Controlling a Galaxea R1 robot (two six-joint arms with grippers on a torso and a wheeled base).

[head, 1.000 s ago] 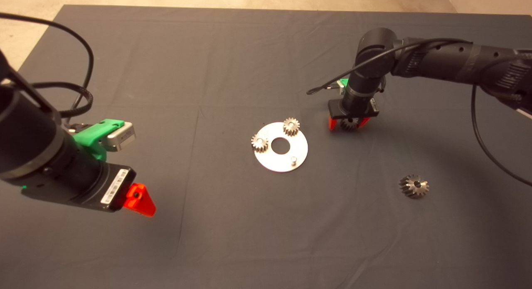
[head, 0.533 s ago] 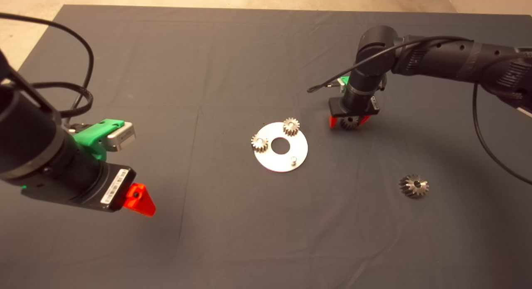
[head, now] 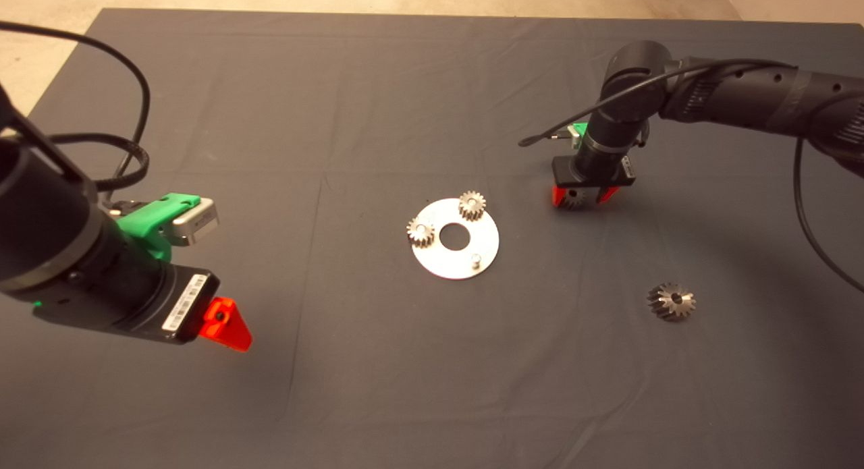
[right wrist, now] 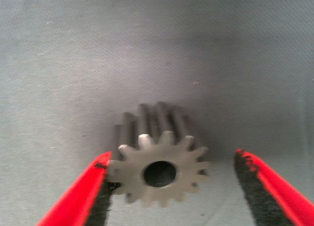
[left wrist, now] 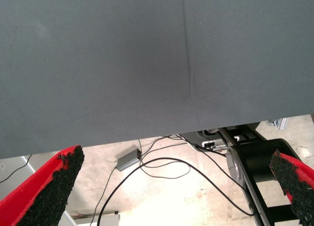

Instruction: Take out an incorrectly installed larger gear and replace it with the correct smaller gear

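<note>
The right gripper point(head: 584, 197) hangs right of the round plate point(head: 456, 260), its fingers spread around the smaller gear point(right wrist: 159, 169); one pad seems to touch the teeth, the other stands clear. Hard, dense, slick steel: pinch across opposite tooth tips, squarely. The larger gear point(head: 671, 301) lies near-right. The left gripper point(head: 226, 324) waits open, near-left.

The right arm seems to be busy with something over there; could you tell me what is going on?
The right gripper is down at the mat with the smaller gear between its open fingers; one finger touches the teeth, the other stands clear. The larger gear lies on the mat, off the round plate. Two small gears sit on the plate, and its third peg is bare. The left gripper waits at the lower left, open.
</note>
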